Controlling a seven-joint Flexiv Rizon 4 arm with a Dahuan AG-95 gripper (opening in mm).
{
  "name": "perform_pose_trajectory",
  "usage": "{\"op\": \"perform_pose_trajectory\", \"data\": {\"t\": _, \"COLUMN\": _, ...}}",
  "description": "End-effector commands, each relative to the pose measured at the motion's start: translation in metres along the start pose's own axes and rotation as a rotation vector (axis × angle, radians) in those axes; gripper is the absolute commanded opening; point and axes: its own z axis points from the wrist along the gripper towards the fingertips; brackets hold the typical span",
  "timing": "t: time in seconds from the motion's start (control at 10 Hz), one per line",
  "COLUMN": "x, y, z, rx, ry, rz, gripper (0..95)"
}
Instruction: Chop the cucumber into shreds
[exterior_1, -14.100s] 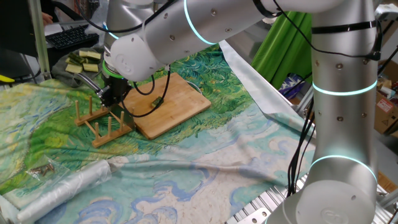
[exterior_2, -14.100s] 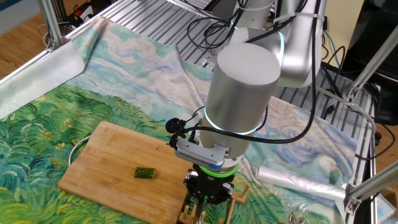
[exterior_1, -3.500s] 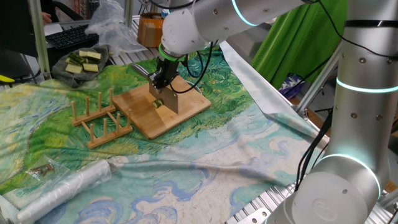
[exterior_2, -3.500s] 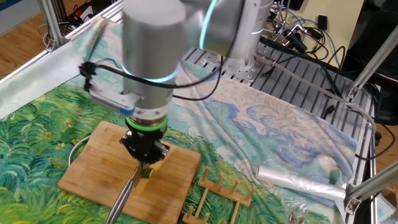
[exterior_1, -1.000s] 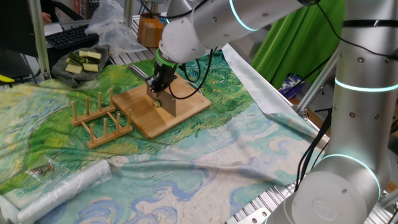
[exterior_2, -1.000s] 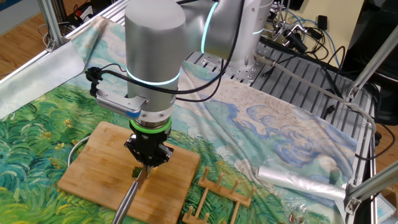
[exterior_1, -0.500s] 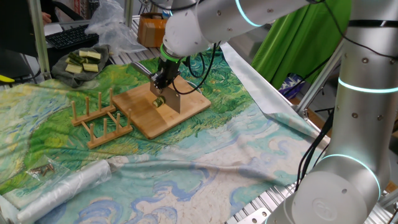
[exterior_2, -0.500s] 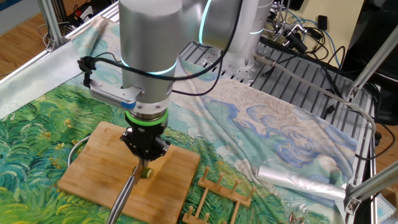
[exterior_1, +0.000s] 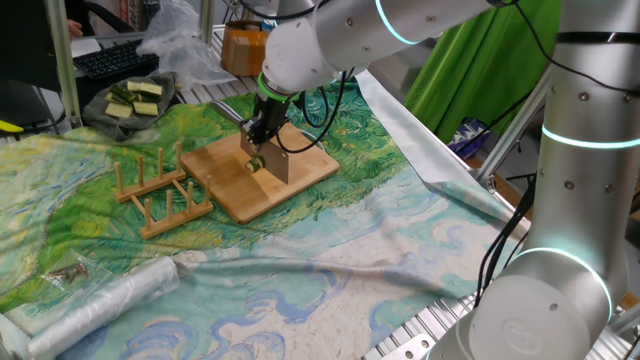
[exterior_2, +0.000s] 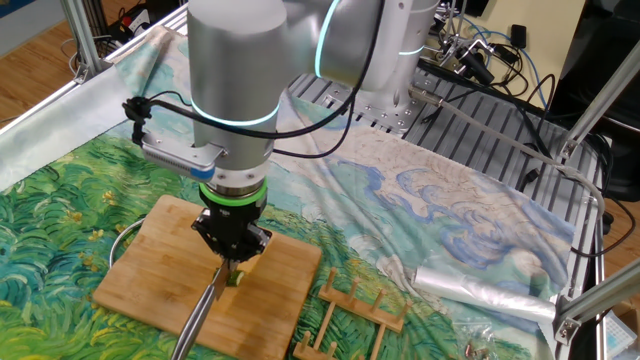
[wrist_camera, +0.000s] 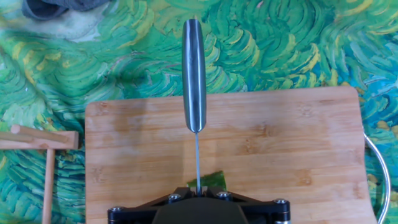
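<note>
Tool (exterior_2: 233, 262) clenched on knife (wrist_camera: 193, 74) — cucumber visible at blade; wooden rack (exterior_1: 163, 194) beside board (exterior_1: 230, 180).

A robotics lab is shown rather than a kitchen. The table (exterior_2: 300, 60) is built of bare aluminium rails and is draped with a painted cloth (exterior_1: 330, 250), and loose cables (exterior_2: 480, 70) are strewn behind it. A green backdrop (exterior_1: 480, 70), a computer keyboard (exterior_1: 110, 60) and cardboard boxes (exterior_1: 620, 170) are seen around the bench, while kitchen props, a bamboo cutting board (exterior_1: 260, 180) and a wooden rack (exterior_1: 160, 195), are laid out on the cloth.
</note>
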Motion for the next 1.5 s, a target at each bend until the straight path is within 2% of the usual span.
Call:
{"op": "perform_pose_trajectory", "data": {"t": 0.1, "x": 0.000, "y": 0.000, "z": -0.002, "rx": 0.001, "ry": 0.001, "rz": 0.003, "gripper": 0.0}}
{"op": "perform_pose_trajectory", "data": {"t": 0.5, "x": 0.001, "y": 0.001, "z": 0.000, "rx": -0.005, "ry": 0.001, "rz": 0.004, "gripper": 0.0}}
{"op": "perform_pose_trajectory", "data": {"t": 0.8, "x": 0.007, "y": 0.002, "z": 0.031, "rx": -0.017, "ry": -0.036, "rz": 0.015, "gripper": 0.0}}
{"op": "perform_pose_trajectory", "data": {"t": 0.9, "x": 0.007, "y": 0.002, "z": 0.033, "rx": -0.022, "ry": -0.037, "rz": 0.019, "gripper": 0.0}}
{"op": "perform_pose_trajectory", "data": {"t": 1.0, "x": 0.007, "y": 0.003, "z": 0.032, "rx": -0.028, "ry": -0.040, "rz": 0.024, "gripper": 0.0}}
{"op": "perform_pose_trajectory", "data": {"t": 1.2, "x": 0.004, "y": 0.003, "z": 0.017, "rx": -0.015, "ry": -0.010, "rz": 0.022, "gripper": 0.0}}
{"op": "perform_pose_trajectory", "data": {"t": 1.5, "x": 0.003, "y": 0.003, "z": 0.011, "rx": -0.004, "ry": 0.000, "rz": 0.022, "gripper": 0.0}}
